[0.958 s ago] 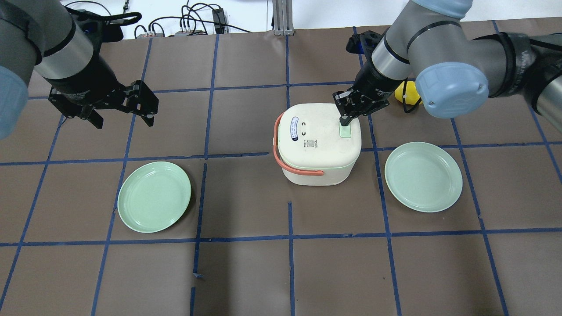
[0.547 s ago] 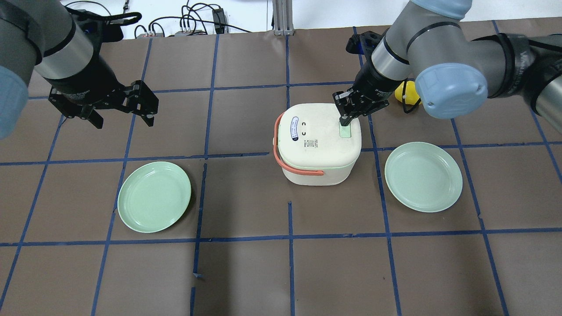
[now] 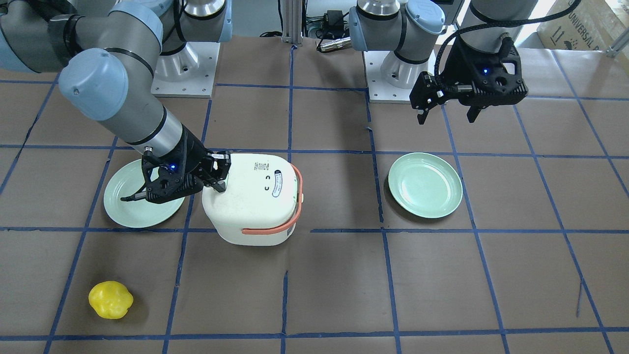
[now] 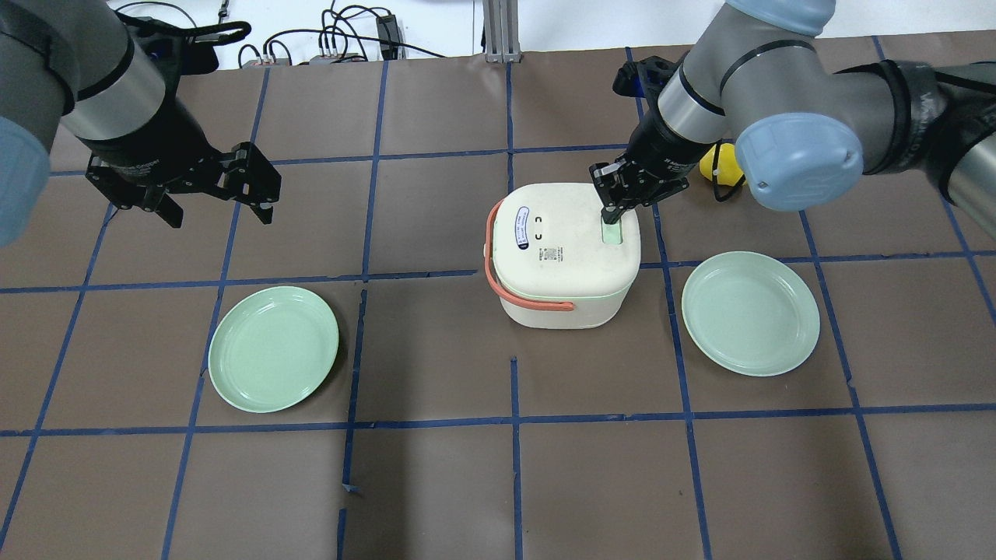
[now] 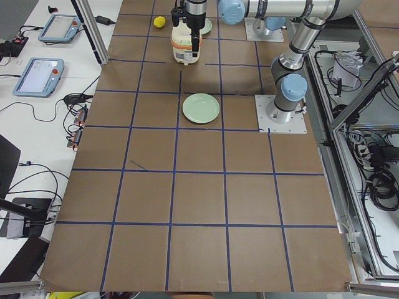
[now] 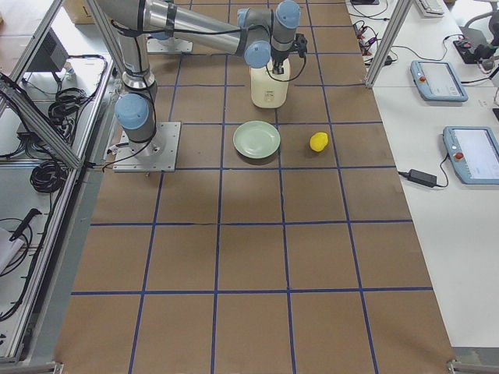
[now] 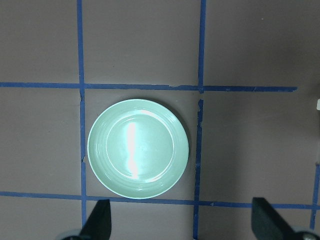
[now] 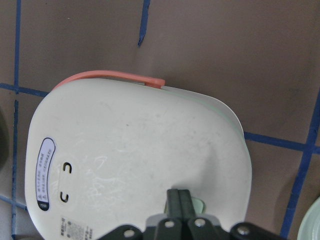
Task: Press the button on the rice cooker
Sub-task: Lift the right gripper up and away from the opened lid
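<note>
The white rice cooker [image 4: 564, 257] with a salmon handle stands mid-table; it also shows in the front view [image 3: 250, 196]. Its pale green button [image 4: 614, 235] is on the lid's far right part. My right gripper [image 4: 609, 215] is shut, and its joined fingertips [image 8: 178, 200] rest on the button [image 8: 201, 206], tilted down from the right. In the front view the right gripper [image 3: 221, 186] touches the lid's corner. My left gripper [image 4: 218, 211] is open and empty, hanging high over the far left of the table, well away from the cooker.
A green plate [image 4: 274, 348] lies left of the cooker, right under the left wrist camera [image 7: 138, 148]. A second green plate [image 4: 750, 313] lies right of the cooker. A yellow object [image 3: 110, 299] sits beyond the right arm. Blue tape lines grid the brown table.
</note>
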You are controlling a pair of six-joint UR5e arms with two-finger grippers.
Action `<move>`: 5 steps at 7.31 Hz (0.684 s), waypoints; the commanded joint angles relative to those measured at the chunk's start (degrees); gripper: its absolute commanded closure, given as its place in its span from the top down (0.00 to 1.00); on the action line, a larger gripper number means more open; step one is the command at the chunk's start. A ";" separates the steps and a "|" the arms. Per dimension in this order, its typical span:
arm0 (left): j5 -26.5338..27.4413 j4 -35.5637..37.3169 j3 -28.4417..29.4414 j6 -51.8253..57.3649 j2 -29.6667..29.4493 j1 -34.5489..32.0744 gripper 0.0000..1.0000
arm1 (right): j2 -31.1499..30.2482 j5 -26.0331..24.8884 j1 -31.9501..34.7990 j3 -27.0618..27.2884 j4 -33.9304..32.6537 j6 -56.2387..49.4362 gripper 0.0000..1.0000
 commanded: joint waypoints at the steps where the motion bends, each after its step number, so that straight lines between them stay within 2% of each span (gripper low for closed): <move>1: 0.00 0.00 0.00 0.00 0.00 0.00 1.00 | -0.96 -0.08 0.07 -0.95 0.85 0.07 0.09; 2: 0.00 0.00 0.00 0.00 0.00 0.00 1.00 | -2.28 -0.34 0.16 -1.82 1.64 0.07 0.12; 3: 0.00 0.00 0.00 0.00 0.00 0.00 1.00 | -4.38 -0.43 0.16 -3.92 7.04 -0.11 0.15; 4: 0.00 0.00 0.00 0.00 0.00 0.00 1.00 | -5.71 -1.04 0.16 -6.64 11.18 0.07 0.28; 5: 0.00 0.00 0.00 0.00 0.00 0.00 1.00 | -5.89 -2.61 0.16 -8.49 11.75 0.16 0.69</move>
